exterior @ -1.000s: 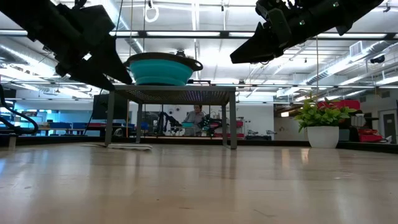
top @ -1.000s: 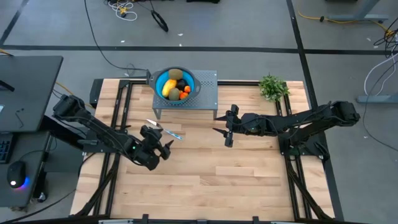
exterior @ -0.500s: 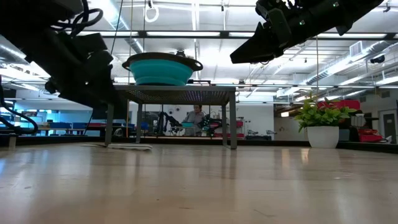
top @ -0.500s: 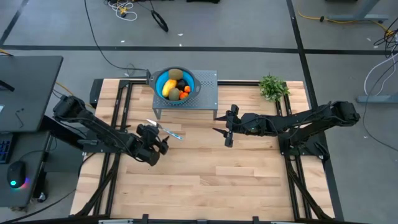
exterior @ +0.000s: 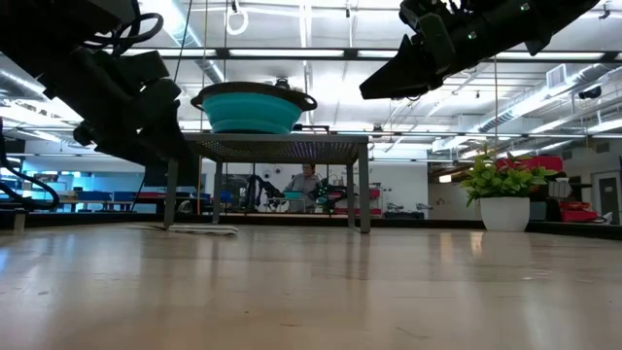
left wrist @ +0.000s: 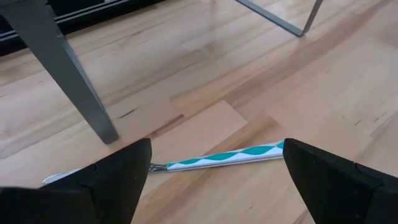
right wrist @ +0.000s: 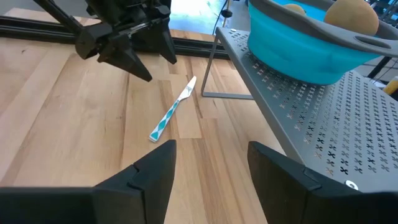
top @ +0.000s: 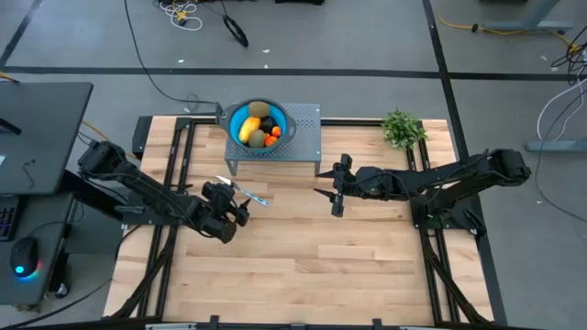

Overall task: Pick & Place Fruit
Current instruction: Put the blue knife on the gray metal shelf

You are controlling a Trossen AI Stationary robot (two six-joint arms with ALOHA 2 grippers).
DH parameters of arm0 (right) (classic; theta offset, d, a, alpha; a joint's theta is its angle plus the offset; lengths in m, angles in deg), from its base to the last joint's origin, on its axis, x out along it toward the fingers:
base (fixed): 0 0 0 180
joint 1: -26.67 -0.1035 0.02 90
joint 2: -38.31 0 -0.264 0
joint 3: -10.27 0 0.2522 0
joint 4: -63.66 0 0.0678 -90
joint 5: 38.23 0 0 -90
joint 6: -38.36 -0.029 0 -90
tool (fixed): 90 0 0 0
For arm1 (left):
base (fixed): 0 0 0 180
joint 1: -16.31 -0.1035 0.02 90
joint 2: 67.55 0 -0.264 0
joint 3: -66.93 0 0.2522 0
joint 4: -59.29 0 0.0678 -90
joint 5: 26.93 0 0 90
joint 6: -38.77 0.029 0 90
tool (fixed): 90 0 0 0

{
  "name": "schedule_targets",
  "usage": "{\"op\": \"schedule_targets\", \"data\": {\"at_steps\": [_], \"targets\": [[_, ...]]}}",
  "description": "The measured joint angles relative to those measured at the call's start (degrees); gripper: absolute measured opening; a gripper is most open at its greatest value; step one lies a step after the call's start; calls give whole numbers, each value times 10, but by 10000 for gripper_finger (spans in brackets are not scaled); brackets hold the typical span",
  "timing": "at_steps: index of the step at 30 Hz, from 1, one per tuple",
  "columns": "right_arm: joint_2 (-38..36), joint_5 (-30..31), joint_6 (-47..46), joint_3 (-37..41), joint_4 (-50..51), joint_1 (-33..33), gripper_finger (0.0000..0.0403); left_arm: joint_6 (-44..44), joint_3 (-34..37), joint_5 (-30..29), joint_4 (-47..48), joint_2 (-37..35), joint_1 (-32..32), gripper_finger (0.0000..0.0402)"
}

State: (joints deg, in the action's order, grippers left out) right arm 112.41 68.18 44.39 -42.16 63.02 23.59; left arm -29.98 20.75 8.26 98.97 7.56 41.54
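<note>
Above the wooden table [top: 303,266], just in front of the grey perforated stand [top: 298,137], my left gripper [top: 240,212] hovered with its fingers spread wide and nothing between them; it touched nothing. Its wrist view showed the knife [left wrist: 217,157] lying flat on the boards directly beyond the two fingertips [left wrist: 134,162], blade end toward one stand leg [left wrist: 68,81]. My right gripper [top: 332,197] hung over the table's middle, level with the stand's right front corner, fingers parted partway and empty, clear of everything. The fruit [top: 257,128] sat together in the blue bowl [top: 237,117] on top of the stand: a yellow oblong, olive-brown ovals, a dark ball and small orange pieces, all told apart only in the high view. The low view showed the bowl [exterior: 253,107] from the side with no fruit visible over its rim, but it did show both arms held well off the table surface, a potted green plant [exterior: 501,185] at the right, and a person seated far back in the room beneath the stand top. The right wrist view gave the left gripper [right wrist: 140,56] from the front, near the knife [right wrist: 171,112] but apart from it, plus the bowl's wall [right wrist: 298,56] with two tan ovals showing above it.
</note>
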Motion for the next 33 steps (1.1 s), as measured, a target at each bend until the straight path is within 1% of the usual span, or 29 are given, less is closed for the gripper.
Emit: {"op": "schedule_targets", "data": {"at_steps": [14,17,21,24,33], "targets": [[0,0,0,0,0,0,208,2,2,-9,-4,0,-5,373],[0,0,0,0,0,0,208,10,25,-8,-36,0,-16,373],[0,0,0,0,0,0,208,24,60,5,-103,0,-27,373],[0,0,0,0,0,0,208,43,74,5,-135,0,-30,373],[0,0,0,0,0,0,208,57,74,6,-134,0,-40,373]]}}
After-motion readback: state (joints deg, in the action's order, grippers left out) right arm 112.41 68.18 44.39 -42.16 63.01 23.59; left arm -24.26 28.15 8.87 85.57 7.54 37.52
